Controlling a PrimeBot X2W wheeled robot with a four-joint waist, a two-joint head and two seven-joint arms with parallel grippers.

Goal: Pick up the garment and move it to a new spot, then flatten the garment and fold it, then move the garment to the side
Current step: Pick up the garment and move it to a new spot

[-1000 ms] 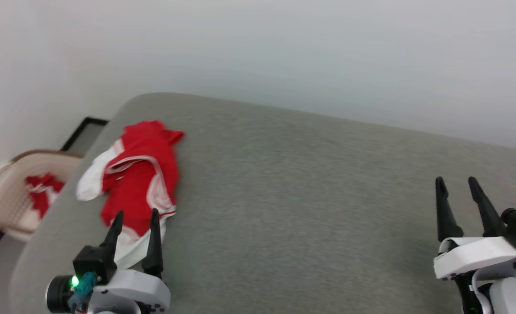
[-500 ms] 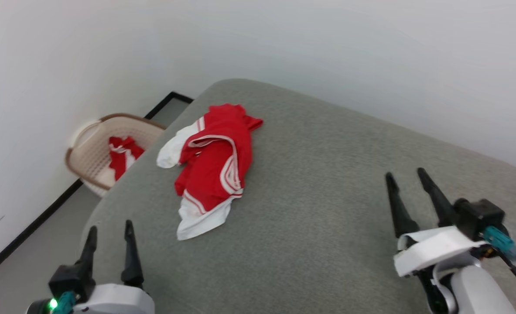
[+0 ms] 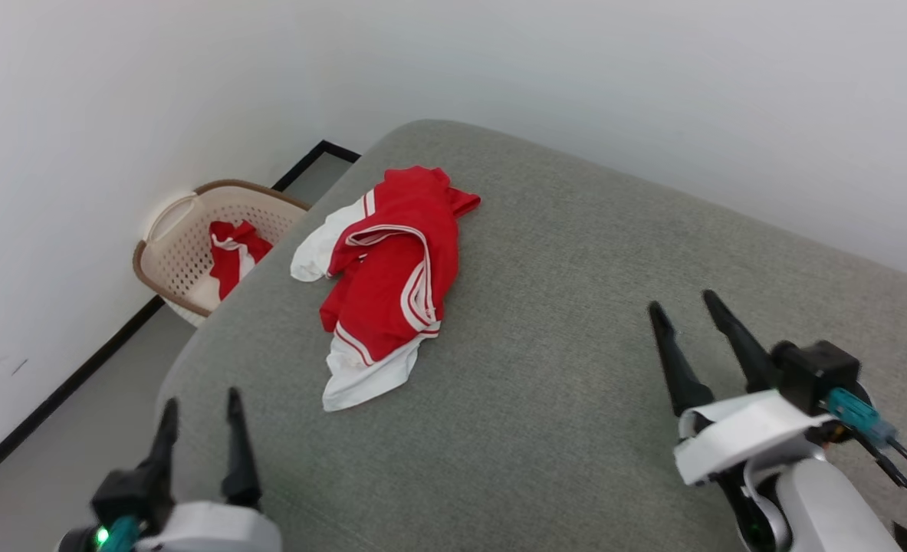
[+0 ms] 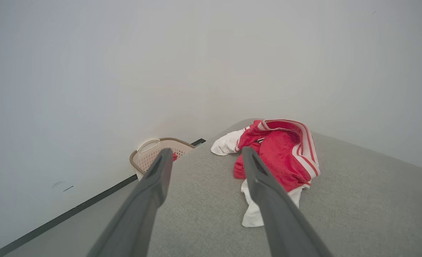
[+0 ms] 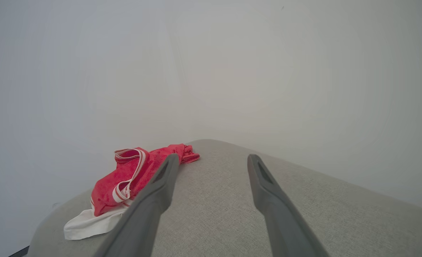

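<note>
The left gripper (image 3: 201, 399) sat low at the left of the head view, its two dark fingers spread apart and pointing up, while the right gripper (image 3: 681, 300) stood at the lower right, fingers likewise parted and leaning leftward above its white wrist (image 3: 737, 441)

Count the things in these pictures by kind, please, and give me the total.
Garments: 2, the garment on the grey surface and a red-and-white cloth in the basket.
Baskets: 1.
Grippers: 2, left gripper and right gripper, both open.
Total: 5.
</note>
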